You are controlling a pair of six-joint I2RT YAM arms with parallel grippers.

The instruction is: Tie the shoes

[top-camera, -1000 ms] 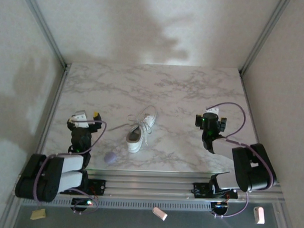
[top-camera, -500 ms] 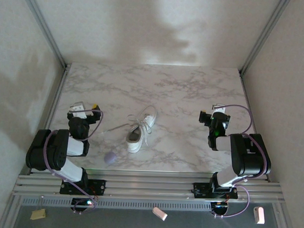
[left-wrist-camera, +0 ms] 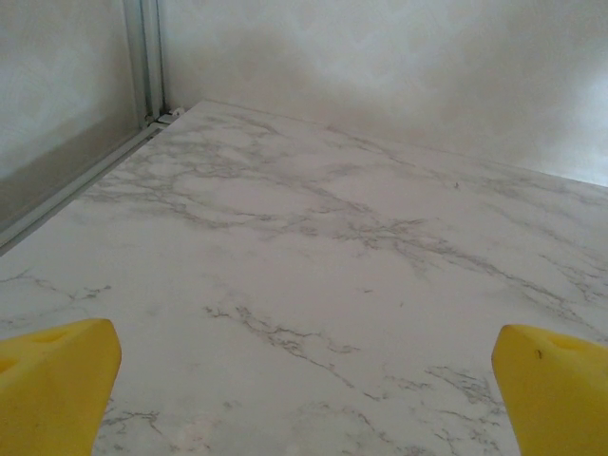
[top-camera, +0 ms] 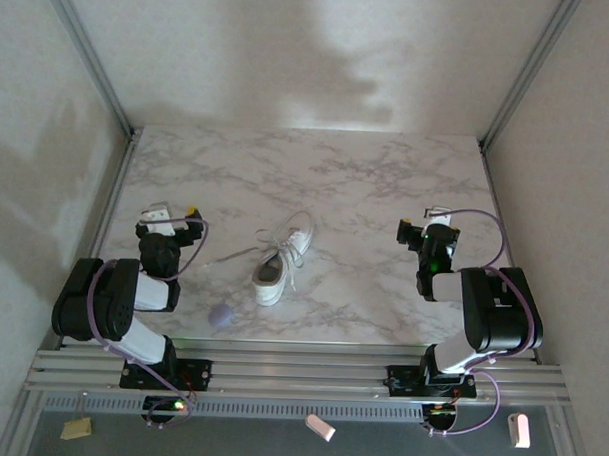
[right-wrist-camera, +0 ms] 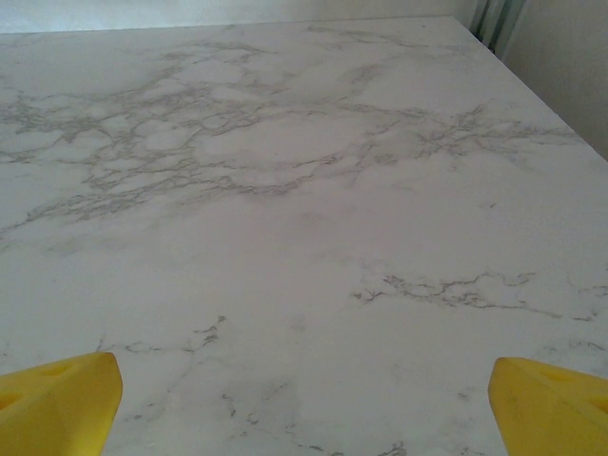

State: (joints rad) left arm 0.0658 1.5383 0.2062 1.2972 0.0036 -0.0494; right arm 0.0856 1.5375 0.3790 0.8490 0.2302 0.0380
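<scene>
A small white low-top sneaker [top-camera: 279,263] lies near the table's front middle, heel toward the near edge. Its thin white laces [top-camera: 298,229] are loose: they loop behind the shoe and one strand trails left. My left gripper [top-camera: 173,220] hovers to the left of the shoe, well apart from it. In the left wrist view the left gripper [left-wrist-camera: 304,399] is open, its yellow fingertips [left-wrist-camera: 53,388] wide apart over bare marble. My right gripper [top-camera: 426,231] sits to the shoe's right, also apart. In the right wrist view the right gripper [right-wrist-camera: 304,408] is open, its yellow fingertips [right-wrist-camera: 553,407] holding nothing.
A small lavender round blob [top-camera: 219,316] lies near the front edge, left of the shoe's heel. The marble table [top-camera: 317,168] is walled at the back and both sides by white panels, with metal rails [top-camera: 113,196] along its edges.
Both arms have folded back toward their bases, elbows raised, and then held still. The shoe and its laces have not moved.
</scene>
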